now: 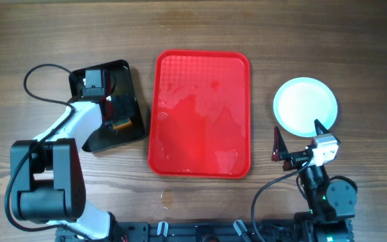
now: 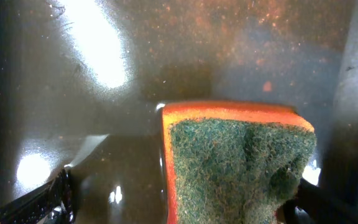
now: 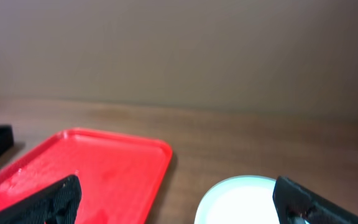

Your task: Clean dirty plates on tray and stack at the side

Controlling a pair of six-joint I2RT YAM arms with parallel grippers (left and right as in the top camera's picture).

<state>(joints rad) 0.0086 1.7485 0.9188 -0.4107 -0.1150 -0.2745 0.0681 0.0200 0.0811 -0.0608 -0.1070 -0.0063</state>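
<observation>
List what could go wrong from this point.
1. The right end effector hangs open beside the plate; a careless swing could knock it.
2. The red tray shows wet patches, so anything set there may slide.
3. The sponge sits in the wet black tray and may drip if lifted.

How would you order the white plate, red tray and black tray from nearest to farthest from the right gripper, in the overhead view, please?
1. White plate, just beyond the right gripper.
2. Red tray, mid-table.
3. Black tray, far left.

White-black arms (image 1: 79, 121); seemingly black cables (image 1: 25, 82)
</observation>
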